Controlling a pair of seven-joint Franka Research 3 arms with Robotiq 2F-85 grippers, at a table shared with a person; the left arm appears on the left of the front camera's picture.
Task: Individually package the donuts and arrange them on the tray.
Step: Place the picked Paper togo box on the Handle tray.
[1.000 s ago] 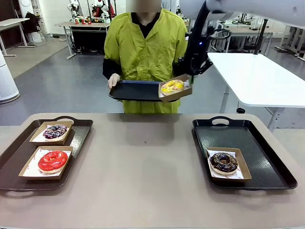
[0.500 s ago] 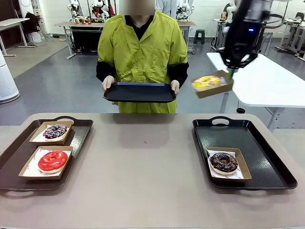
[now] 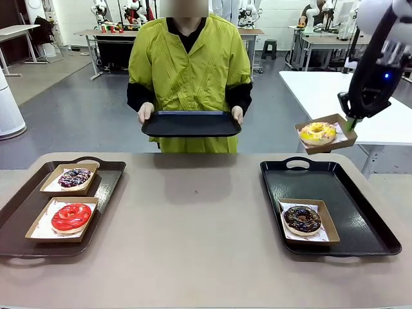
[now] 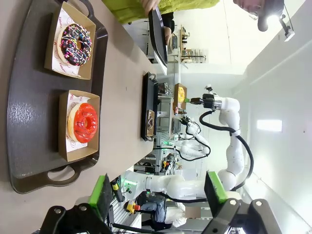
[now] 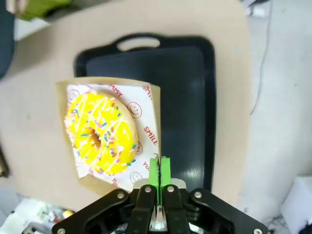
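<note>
A ring donut with bright yellow icing, white drizzle and coloured sprinkles is seen sitting in a shallow brown cardboard tray lined with smiley-print paper. That cardboard tray is pinched at one edge by the right gripper, jaws fully shut on it, and it's held up in the air above the far edge of the black plastic serving tray on the right. On that black tray, a chocolate donut with nut bits is parked in its own cardboard tray. Well to the left of it, the glossy red donut and the dark sprinkled donut are boxed too. The left gripper is spread wide open, nothing held.
</note>
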